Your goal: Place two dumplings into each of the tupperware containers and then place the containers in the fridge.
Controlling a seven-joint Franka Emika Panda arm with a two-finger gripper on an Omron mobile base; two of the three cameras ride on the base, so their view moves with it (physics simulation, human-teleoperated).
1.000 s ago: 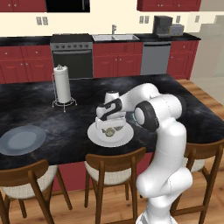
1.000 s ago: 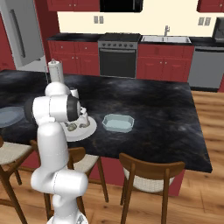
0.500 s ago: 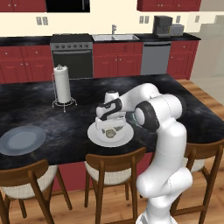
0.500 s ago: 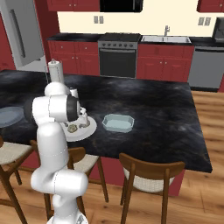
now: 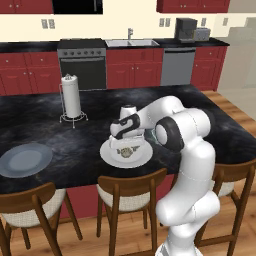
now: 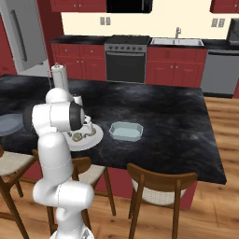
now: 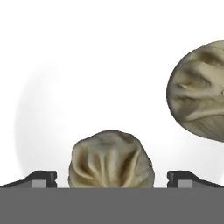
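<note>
Around me on the black island counter [image 5: 60, 135] stand a paper towel holder [image 5: 71, 101] off to my left and a grey plate [image 5: 25, 160] near the front left edge, both well apart from where I work. Wooden stools [image 5: 131, 197] line the near side of the island. Across the room sit the oven [image 5: 83, 65], the sink [image 5: 131, 43] and red cabinets [image 5: 27, 79]; in the right base view the grey fridge [image 6: 24, 35] stands at the far left.

A dumpling lies between my pincer [image 5: 118, 140] and the white plate [image 5: 111, 156] beneath it. My own forearm hides part of that plate from the right base view, where the plate [image 6: 94, 138] peeks out beside my elbow.

My pincer is spread as wide as it goes and holds nothing. In the hand view its two tips straddle one dumpling [image 7: 111, 160], which sits between them near the bottom; I cannot tell whether either tip touches it. A second dumpling [image 7: 199, 91] lies further up and to the right on the same white surface.

The right base view shows the pale blue-green tupperware container [image 6: 126, 131] on the counter just beside the plate, with nothing inside. From the left base view my arm covers it, though the dumplings [image 5: 128, 150] on the plate show more plainly there.
</note>
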